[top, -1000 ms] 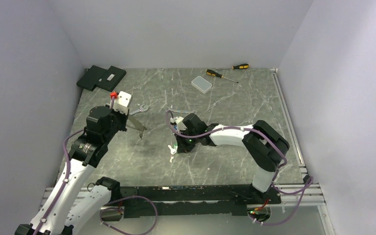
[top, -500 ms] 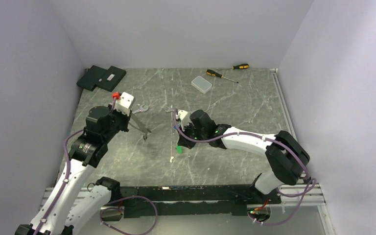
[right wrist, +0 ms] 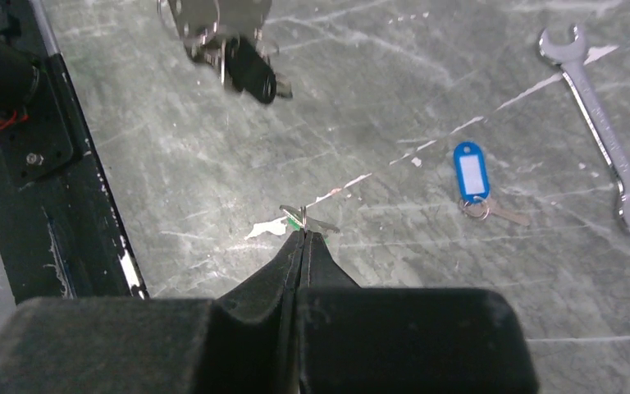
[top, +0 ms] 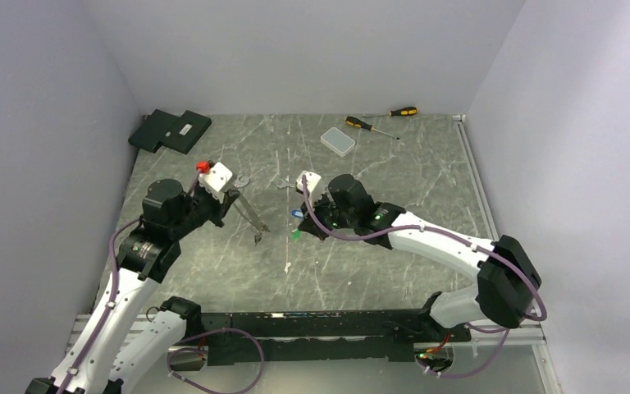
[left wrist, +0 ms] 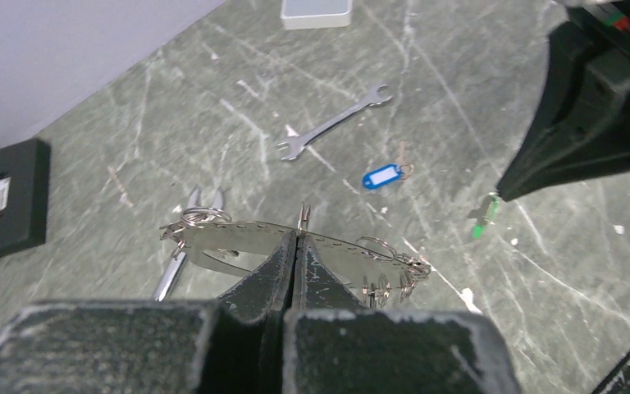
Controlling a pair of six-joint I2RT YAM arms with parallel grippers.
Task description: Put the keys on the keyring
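Above the table (top: 394,172), the left gripper (left wrist: 297,240) is clamped on the one keyring (left wrist: 230,238). The right gripper (right wrist: 303,235) pinches one green-tagged key (right wrist: 297,217). One blue-tagged key (right wrist: 470,174) and two spanners (left wrist: 332,125) lie on the table.

A grey-green marbled stone worktop (top: 426,164) carries everything. Toward 12 o'clock lies a small clear plastic box (top: 338,141) with rounded corners. Beyond it, toward 1 o'clock, lie two screwdrivers with orange-and-black handles, one (top: 369,125) near the box, the other (top: 400,112) by the back wall. At 10 o'clock two flat black slabs (top: 170,130) overlap. Near the centre a silver open-ended spanner (left wrist: 334,122) lies flat. A second silver spanner (left wrist: 171,275) lies on its 9 o'clock side, partly hidden. A small white scrap (top: 286,267) lies toward 6 o'clock.
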